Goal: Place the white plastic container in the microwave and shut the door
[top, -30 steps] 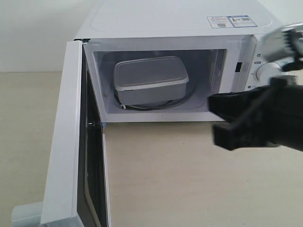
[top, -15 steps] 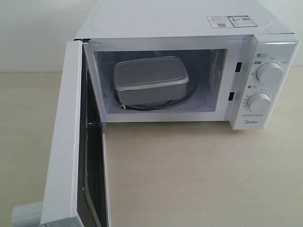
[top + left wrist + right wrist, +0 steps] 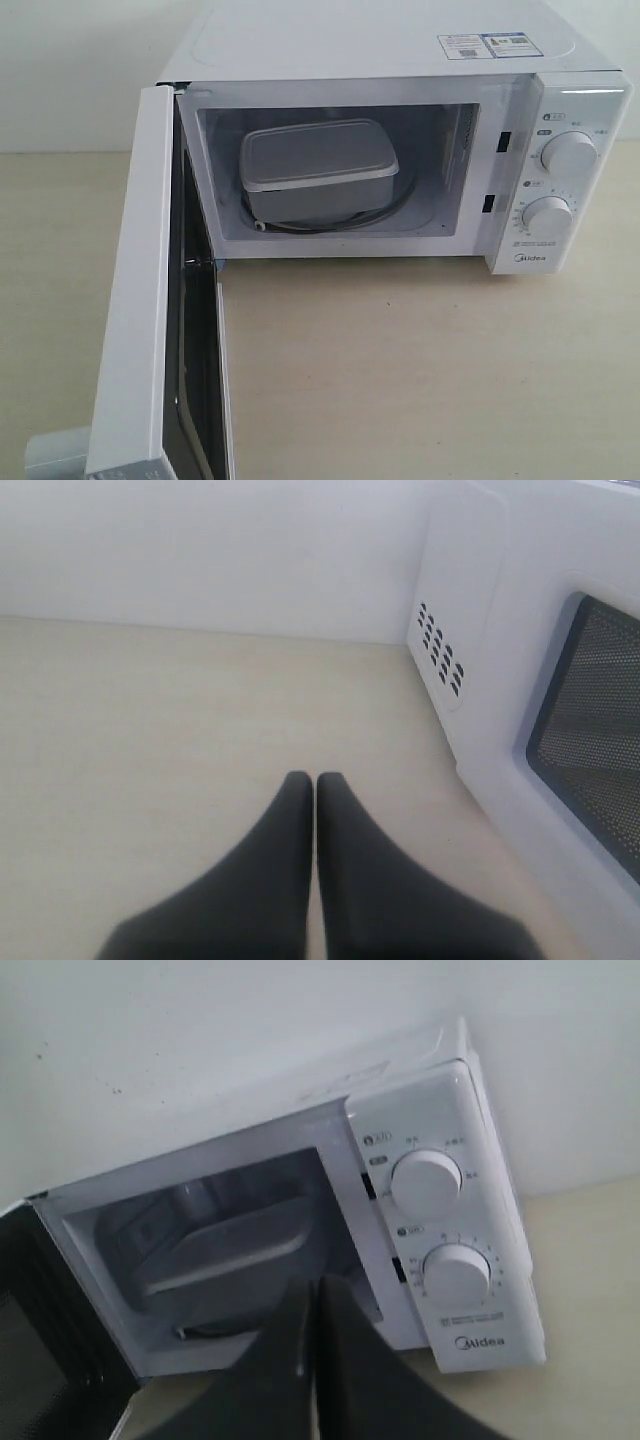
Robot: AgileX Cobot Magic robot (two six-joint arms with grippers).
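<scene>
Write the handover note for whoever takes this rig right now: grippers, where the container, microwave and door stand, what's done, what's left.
Left gripper: shut, empty, beside the outer face of the door, not touching it.
Right gripper: shut, empty, facing the front of the microwave, clear of it.
White plastic container: inside the microwave cavity, lid on.
Door: swung wide open.
Done: container placed.
Left: push the door shut, probably with the left gripper, which looks nearest to it.

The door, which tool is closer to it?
Probably left. The left tool sits shut beside the door, on its outer side; the right tool faces the open microwave from farther back.
</scene>
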